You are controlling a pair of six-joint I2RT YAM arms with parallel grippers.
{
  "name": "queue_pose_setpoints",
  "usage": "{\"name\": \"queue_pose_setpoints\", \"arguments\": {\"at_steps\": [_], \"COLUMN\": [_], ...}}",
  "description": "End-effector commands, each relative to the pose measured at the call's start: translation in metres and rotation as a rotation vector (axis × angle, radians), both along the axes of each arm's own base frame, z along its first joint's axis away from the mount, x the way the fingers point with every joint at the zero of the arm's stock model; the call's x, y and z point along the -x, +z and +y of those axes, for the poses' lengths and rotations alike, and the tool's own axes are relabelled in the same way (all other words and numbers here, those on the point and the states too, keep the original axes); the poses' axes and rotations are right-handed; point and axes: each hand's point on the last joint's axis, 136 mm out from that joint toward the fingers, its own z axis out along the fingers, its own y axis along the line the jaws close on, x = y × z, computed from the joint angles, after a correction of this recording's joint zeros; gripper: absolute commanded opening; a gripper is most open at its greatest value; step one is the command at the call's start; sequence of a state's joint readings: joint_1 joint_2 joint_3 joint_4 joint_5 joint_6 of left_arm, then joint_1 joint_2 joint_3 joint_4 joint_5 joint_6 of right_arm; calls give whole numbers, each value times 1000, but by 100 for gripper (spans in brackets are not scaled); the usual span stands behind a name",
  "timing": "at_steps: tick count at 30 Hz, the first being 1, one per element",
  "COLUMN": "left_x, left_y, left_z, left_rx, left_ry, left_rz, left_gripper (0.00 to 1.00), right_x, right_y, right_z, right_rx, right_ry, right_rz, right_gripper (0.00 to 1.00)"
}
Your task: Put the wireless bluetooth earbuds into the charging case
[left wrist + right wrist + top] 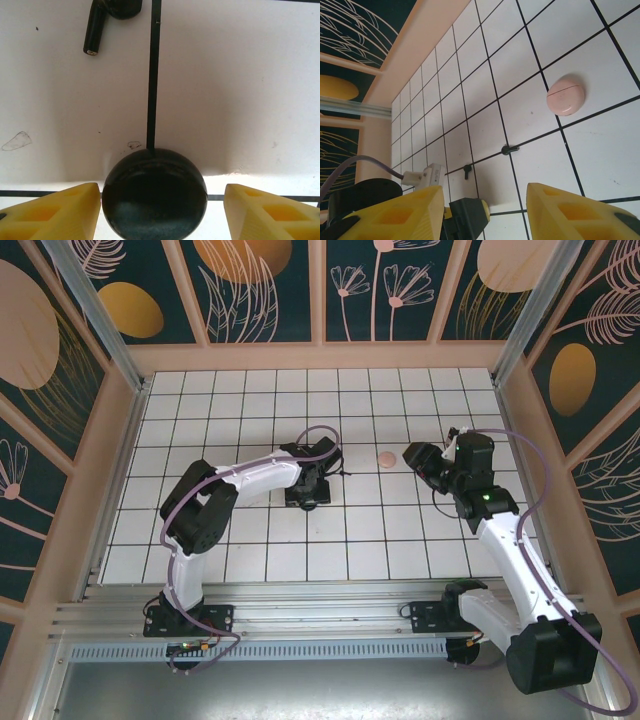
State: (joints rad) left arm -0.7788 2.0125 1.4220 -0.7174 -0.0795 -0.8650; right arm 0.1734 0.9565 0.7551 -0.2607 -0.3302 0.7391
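The left hand [161,202] is straddling the black round case [155,192] at the bottom of its wrist view, partly open and gripping nothing. Closing off-centre risks skidding the slick dome toward the black earbud [95,30] lying at upper left. The right hand [485,195] is hanging open and empty, with the pink case [565,95] at upper right.

Two white-shelled robots with black joints: the left arm [255,478] and the right arm [512,555] each carry a thin lilac cable [172,560]. A green light [487,497] glows on the right wrist, and the wedge-shaped fingers [50,215] are yellow with hollow pockets.
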Motion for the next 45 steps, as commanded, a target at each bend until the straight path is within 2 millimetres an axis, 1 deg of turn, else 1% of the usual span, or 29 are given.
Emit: {"name": "queue_pose_setpoints", "arguments": {"at_steps": [1,7,12,15,17,19,24,26,28,32,34,35,36,38,40,43,45], "left_x": [0,0,2,1,0,-1,-5,-10,-17,-26,-29,-29,-29,-28,-28,-21,-13], "left_y": [-10,-12,-18,-21,-23,-21,-7,3,18,52,70,79,93,109,126,147,155], "left_z": [5,9,12,11,10,8,5,2,-1,-7,-10,-12,-13,-12,-11,-15,-20], "left_rx": [-9,7,13,20,25,34,61,84,102,172,210,223,239,241,245,257,268], "left_ry": [18,28,27,19,15,10,6,-8,-24,-82,-157,-194,-240,-307,-381,-527,-637], "left_rz": [14,13,13,13,14,11,-31,-65,-116,-243,-322,-355,-400,-470,-551,-644,-690], "left_gripper": [65,60,58,54,48,44,42,41,40,35,33,33,33,31,30,30,30], "right_x": [-3,-4,-4,-3,-3,-3,-1,1,1,1,4,6,8,11,15,19,16], "right_y": [7,3,6,5,4,4,0,-5,-6,-5,-5,-4,-3,-3,-2,-1,2], "right_z": [0,1,3,3,5,4,5,6,10,27,36,39,42,48,58,73,77], "right_rx": [5,1,6,5,5,7,8,12,19,40,60,67,71,72,42,-24,-34], "right_ry": [-9,-10,-9,-12,-5,-6,-1,8,43,183,268,300,335,389,466,560,585], "right_rz": [-13,-1,-8,-4,1,0,7,16,8,-8,-3,1,3,4,3,27,31], "right_gripper": [48,48,48,47,47,47,47,47,47,47,47,47,47,47,48,47,47]}}
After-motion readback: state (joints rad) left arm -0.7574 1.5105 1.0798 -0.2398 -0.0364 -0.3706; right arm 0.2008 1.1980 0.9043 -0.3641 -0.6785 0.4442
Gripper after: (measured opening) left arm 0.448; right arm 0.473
